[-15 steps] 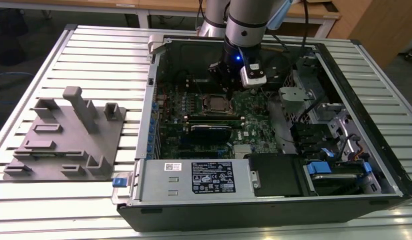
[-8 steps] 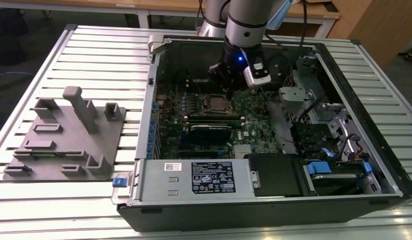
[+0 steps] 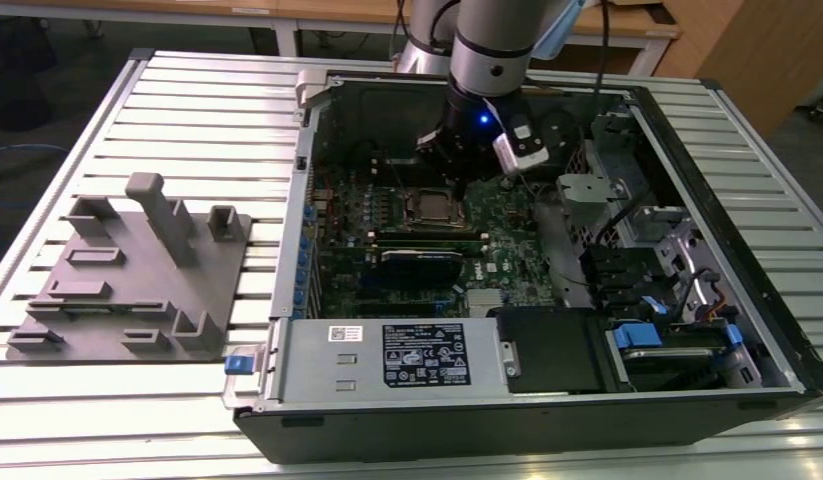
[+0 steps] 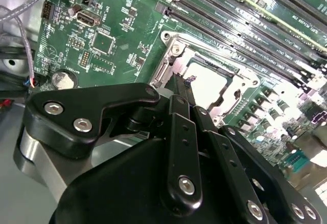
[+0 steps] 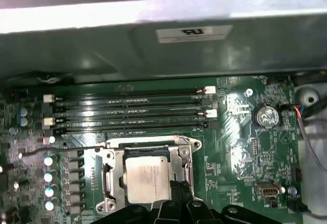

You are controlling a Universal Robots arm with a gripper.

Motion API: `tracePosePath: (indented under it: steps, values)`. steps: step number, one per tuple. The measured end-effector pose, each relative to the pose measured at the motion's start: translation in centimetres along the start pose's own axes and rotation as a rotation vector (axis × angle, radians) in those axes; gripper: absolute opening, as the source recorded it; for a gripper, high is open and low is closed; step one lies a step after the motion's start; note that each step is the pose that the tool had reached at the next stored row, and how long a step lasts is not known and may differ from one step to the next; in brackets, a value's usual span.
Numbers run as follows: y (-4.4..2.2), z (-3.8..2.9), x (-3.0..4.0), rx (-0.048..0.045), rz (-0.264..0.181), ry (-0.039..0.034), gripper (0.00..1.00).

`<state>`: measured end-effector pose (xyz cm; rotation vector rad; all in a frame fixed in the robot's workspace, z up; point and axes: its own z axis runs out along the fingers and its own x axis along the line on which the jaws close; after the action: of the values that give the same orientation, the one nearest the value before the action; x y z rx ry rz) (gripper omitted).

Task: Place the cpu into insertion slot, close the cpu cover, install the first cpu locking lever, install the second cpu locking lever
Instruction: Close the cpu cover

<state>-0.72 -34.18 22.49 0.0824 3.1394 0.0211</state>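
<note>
Black end effector, fingers clenched, hangs at 12 o'clock of thin silver square-frame cpu cover in the exterior view, probably holding it down over dull silver-grey square cpu.

Silver-grey cpu flat in the insertion slot (cpu cover down around it).

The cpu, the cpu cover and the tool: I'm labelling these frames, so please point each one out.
cpu (image 5: pixel 146 179): first wrist view, middle of its silver face.
cpu cover (image 5: pixel 153 150): first wrist view, one bar of its silver frame.
tool (image 5: pixel 182 192): first wrist view, its dark tip at the cover's edge.
</note>
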Motion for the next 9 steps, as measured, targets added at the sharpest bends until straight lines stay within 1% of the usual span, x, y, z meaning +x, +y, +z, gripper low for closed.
tracePosePath:
  steps: [3, 9]
  values:
    - [-0.01, 0.06, 0.20, -0.0003, -0.002, -0.0003, 0.11]
    - [-0.06, 0.22, 1.16, -0.0004, -0.002, -0.0003, 0.11]
